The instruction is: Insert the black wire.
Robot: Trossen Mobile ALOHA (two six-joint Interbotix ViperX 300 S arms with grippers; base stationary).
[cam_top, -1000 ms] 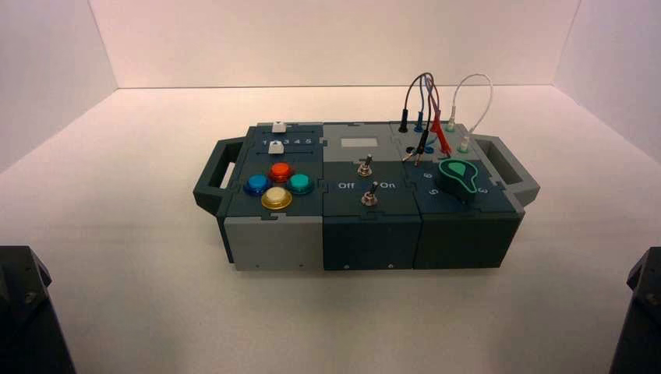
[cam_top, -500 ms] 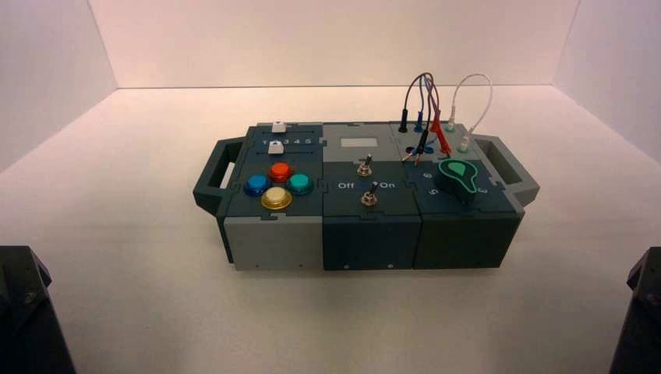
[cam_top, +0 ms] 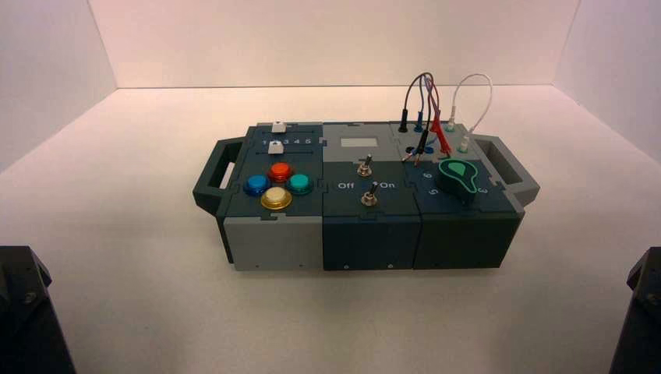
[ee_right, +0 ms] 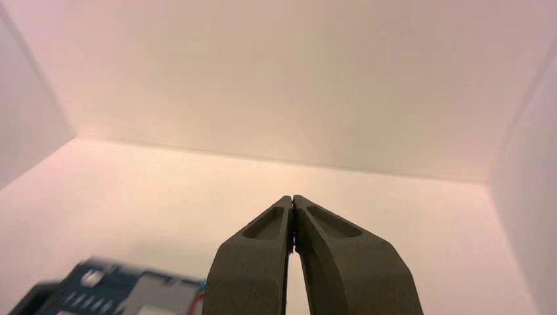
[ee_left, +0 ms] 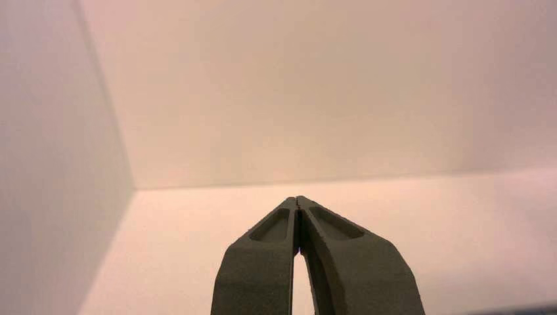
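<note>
stage: basically the very start, nothing about the wire looks handled so far

black wire: the black wire (cam_top: 416,97) sits at the far right corner of the box (cam_top: 366,226), arching up among the other leads. One black plug stands upright in a socket on the back row, the other plug (cam_top: 422,143) hangs loose and tilted over the top panel, pin not in any hole as far as I can tell

neighbours: red-plugged wire (cam_top: 441,132) right beside the loose black plug, white wire (cam_top: 475,97) just past it, green knob (cam_top: 458,176) in front of them. Crowded spot

left tool: left tool (ee_left: 298,203) is pressed together, holding nothing, aimed at the bare table (cam_top: 140,296) and back wall, well apart from the box

right tool: right tool (ee_right: 291,201) also pressed together and empty, with just a corner of the box showing below it

done: I'd say nothing yet

left: open up, reach the loose plug, pinch it without snagging the red one, seat it in the free socket
</note>
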